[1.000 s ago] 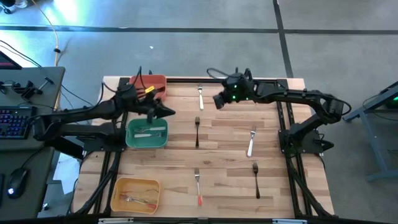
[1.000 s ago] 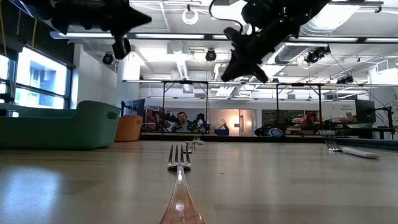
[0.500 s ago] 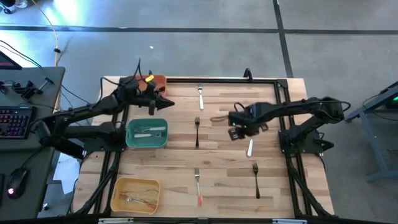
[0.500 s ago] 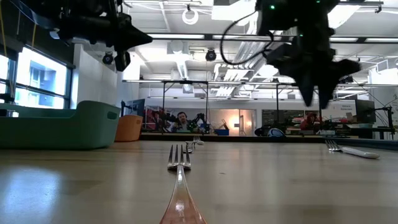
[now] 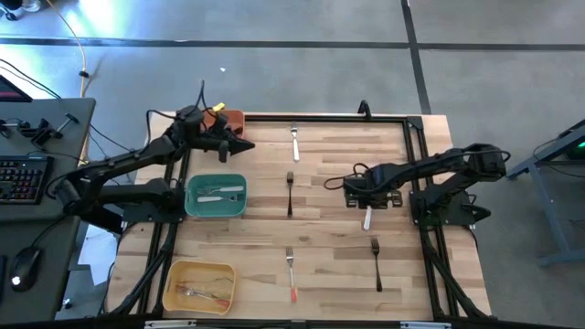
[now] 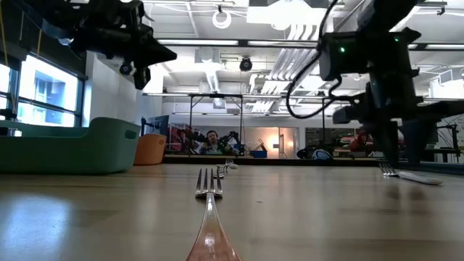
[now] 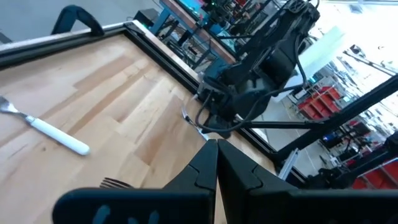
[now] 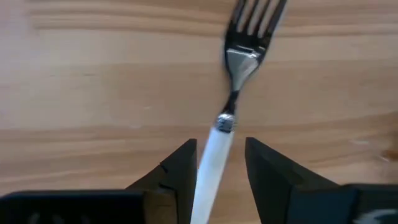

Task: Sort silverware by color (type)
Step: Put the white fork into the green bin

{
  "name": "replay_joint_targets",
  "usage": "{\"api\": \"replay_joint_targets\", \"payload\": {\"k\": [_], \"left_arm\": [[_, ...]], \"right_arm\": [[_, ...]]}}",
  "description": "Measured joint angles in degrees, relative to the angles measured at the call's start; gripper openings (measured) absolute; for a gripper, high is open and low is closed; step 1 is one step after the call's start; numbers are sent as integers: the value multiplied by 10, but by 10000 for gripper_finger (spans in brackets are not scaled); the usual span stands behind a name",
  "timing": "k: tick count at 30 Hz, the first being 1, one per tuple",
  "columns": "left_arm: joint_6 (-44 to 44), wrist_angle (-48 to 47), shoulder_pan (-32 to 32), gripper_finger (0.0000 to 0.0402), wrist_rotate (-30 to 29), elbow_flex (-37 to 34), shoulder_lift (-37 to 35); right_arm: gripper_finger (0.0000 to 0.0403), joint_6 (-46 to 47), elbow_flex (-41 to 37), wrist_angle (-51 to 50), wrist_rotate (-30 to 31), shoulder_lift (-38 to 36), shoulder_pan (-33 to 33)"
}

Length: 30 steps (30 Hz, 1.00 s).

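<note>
White plastic handle, silver head: this fork (image 5: pixel 367 216) lies on the table (image 5: pixel 329 265) near its right edge, seen from above, and the right gripper (image 5: pixel 358 191) is low over it. The left gripper (image 5: pixel 239 146) hangs above the far left corner, beside the orange bin (image 5: pixel 234 119), its fingers pressed together and holding nothing. Green bin (image 5: pixel 216 197) and yellow bin (image 5: pixel 199 285) already hold some pieces; four other forks lie loose on the wood.

From table height, the right gripper (image 6: pixel 395 156) reaches down almost to the fork (image 6: pixel 413 175).

The left wrist camera shows its own fingers (image 7: pixel 214 163) closed, tips touching.

The right wrist camera shows the fork (image 8: pixel 231 102) best: the handle runs between the two spread fingers (image 8: pixel 177 171), which do not clamp it yet.

I judge the fork light and stiff, but smooth (it may slip or turn). The handle, just behind the neck, seems the best place to take it.
</note>
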Motion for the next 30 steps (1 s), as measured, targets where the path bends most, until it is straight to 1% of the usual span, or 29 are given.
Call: {"api": "replay_joint_targets", "payload": {"k": [4, 8, 13, 15, 18, 20, 24, 26, 30], "left_arm": [[-5, 4, 0, 0, -18, 0, 8], [-26, 22, 0, 0, -19, 0, 23], [-44, 65, -1, 0, -20, 0, 41], [-40, 73, -1, 0, -21, 1, 51], [-49, 76, -1, 1, -47, 1, 66], [-59, 77, -1, 2, -53, 1, 76], [-65, 82, -9, 9, -54, 1, 91], [-82, 108, -17, 15, -53, 1, 97], [-122, 187, -34, 31, -54, 1, 104]], "right_arm": [[109, 0, -40, 46, 4, 0, -6], [84, -25, -64, 88, 3, -5, -12], [29, -151, -53, 105, 11, -2, -16], [11, -207, -42, 129, 13, -1, -24], [12, -292, -24, 176, 7, 2, -39], [14, -327, -7, 216, 1, 1, -54], [2, -393, 29, 270, -3, 1, -91], [3, -431, 57, 286, -4, 1, -110], [0, -511, 119, 284, -9, 1, -142]]}}
